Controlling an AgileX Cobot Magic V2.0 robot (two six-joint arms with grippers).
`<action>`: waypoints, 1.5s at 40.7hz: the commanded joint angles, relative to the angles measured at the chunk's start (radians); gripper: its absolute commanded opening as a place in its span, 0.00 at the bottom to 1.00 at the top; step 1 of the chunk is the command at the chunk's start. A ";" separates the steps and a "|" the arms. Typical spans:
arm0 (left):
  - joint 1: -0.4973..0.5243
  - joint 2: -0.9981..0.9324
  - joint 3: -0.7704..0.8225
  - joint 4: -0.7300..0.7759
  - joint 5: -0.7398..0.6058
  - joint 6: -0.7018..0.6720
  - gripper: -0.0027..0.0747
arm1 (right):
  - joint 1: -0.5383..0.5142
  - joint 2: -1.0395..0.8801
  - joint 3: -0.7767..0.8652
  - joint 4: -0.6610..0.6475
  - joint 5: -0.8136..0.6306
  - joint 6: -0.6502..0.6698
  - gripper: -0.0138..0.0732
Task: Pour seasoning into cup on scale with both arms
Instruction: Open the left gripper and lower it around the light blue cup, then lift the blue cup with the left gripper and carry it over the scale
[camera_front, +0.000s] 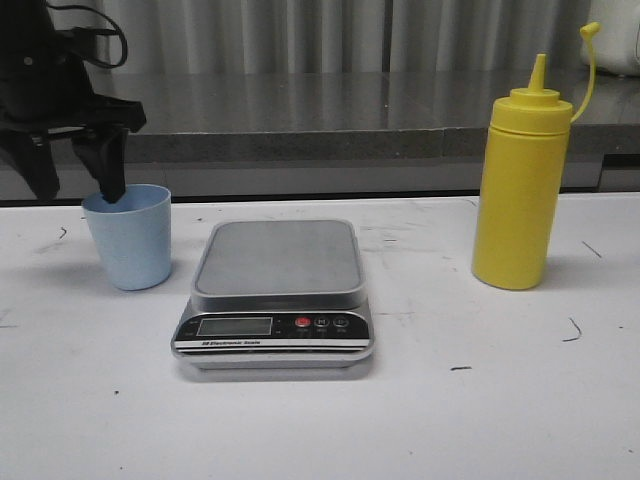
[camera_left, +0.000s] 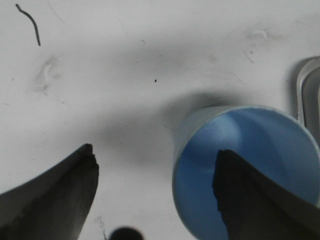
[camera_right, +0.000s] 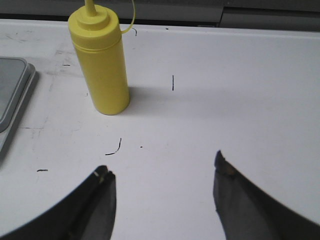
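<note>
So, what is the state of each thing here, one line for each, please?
Cup: upright on the table, left of the scale, not on it; nothing seen inside.
Scale: platform bare, display blank.
Bottle: upright right of the scale, cap off the nozzle, untouched.
Left gripper: open, one finger inside the cup, one outside.
Right gripper: open, holding nothing, short of the bottle.

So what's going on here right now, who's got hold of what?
The left gripper is open and straddling the rim of the blue cup, one finger inside it and one outside, not yet closed. The cup stands on the table left of the scale, whose platform is bare. The right gripper is open above the table, short of the yellow seasoning bottle, which stands upright and untouched.
</note>
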 joint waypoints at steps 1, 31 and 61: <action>0.003 -0.032 -0.035 -0.010 -0.021 -0.006 0.65 | -0.006 0.008 -0.027 -0.014 -0.069 -0.005 0.68; 0.001 -0.064 -0.035 -0.051 -0.006 -0.006 0.01 | -0.006 0.008 -0.027 -0.014 -0.069 -0.005 0.68; -0.301 -0.095 -0.264 0.047 0.098 -0.161 0.01 | -0.006 0.008 -0.027 -0.014 -0.069 -0.005 0.68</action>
